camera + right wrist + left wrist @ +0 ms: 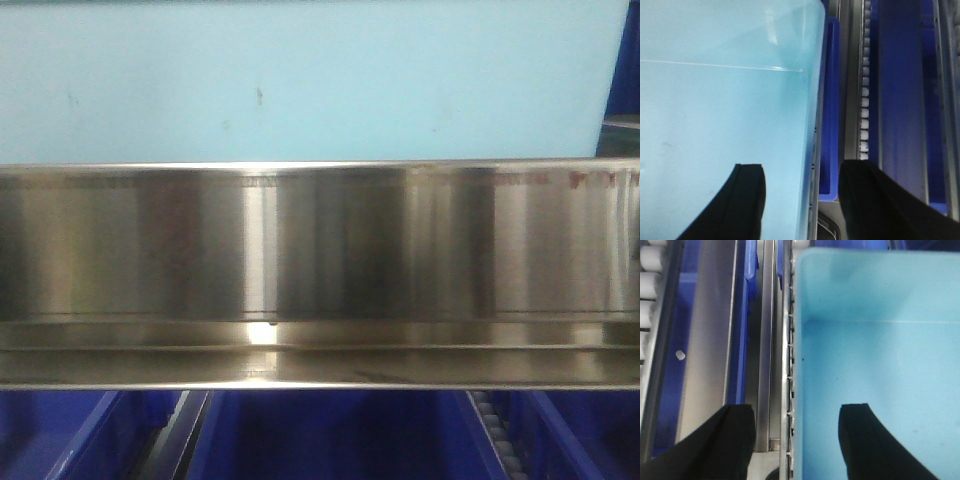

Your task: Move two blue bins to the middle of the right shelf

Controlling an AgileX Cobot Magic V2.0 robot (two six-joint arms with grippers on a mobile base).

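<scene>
A light blue bin fills the top of the front view [300, 80]. In the left wrist view my left gripper [796, 410] is open and straddles the left wall of this light blue bin [880, 340], one black finger [860, 440] inside and one outside. In the right wrist view my right gripper [804, 167] is open and straddles the right wall of the light blue bin [715, 100], one finger [747, 200] inside and one outside. Neither pair of fingers visibly presses the wall.
A steel shelf beam [320, 260] crosses the front view. Dark blue bins [330, 435] sit below it. A dark blue bin [902, 100] and a white roller track [865, 100] lie right of the light bin. Rollers [650, 285] and steel rails [710, 340] lie to its left.
</scene>
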